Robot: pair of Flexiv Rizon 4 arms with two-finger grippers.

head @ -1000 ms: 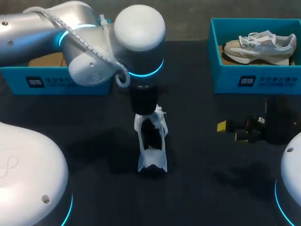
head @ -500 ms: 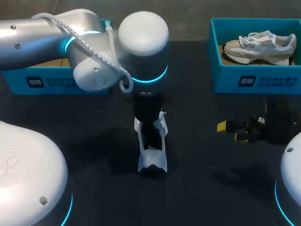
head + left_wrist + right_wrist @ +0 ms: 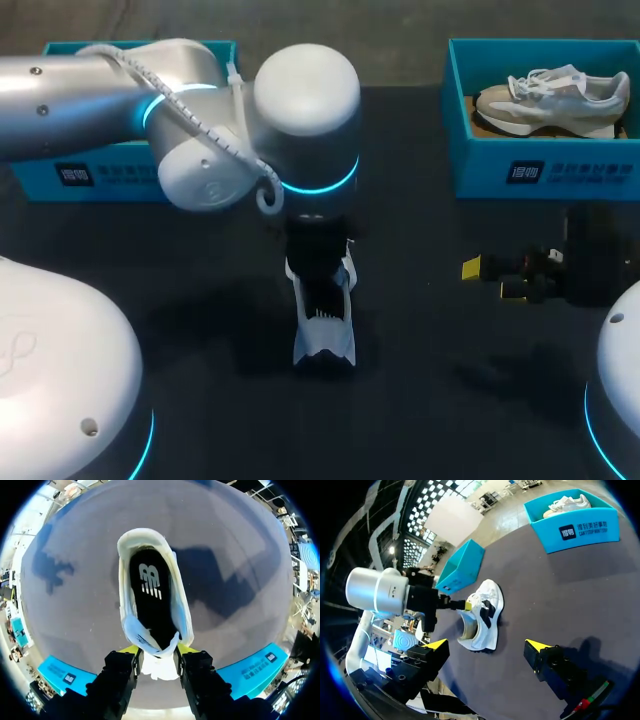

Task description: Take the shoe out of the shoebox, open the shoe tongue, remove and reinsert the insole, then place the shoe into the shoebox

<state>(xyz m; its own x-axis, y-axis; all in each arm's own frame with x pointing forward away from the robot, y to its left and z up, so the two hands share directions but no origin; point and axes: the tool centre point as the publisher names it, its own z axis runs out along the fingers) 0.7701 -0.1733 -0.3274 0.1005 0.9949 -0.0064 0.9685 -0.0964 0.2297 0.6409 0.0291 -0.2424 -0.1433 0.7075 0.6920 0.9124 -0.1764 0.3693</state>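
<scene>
At mid-frame on the counter (image 3: pixel 430 400) lay the white shoe (image 3: pixel 322 320) — the left pincer (image 3: pixel 158 650) at its tongue (image 3: pixel 159 666), 1 finger per side, seemingly to lift it off the insole (image 3: pixel 152 595); whether it gripped, I could not tell. At lower right, the right pincer (image 3: pixel 485 644) hung wide open, empty.

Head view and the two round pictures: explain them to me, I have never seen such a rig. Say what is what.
This is a robot with two arms at a dark table. The head view looks down from above; each round picture comes from a camera on one arm's wrist. A white shoe stands mid-table. Behind it are a left shoebox and a right shoebox, which holds a second shoe. The left pincer is at the white shoe's tongue; whether it grips, I cannot tell. The right pincer is open and holds nothing.
</scene>
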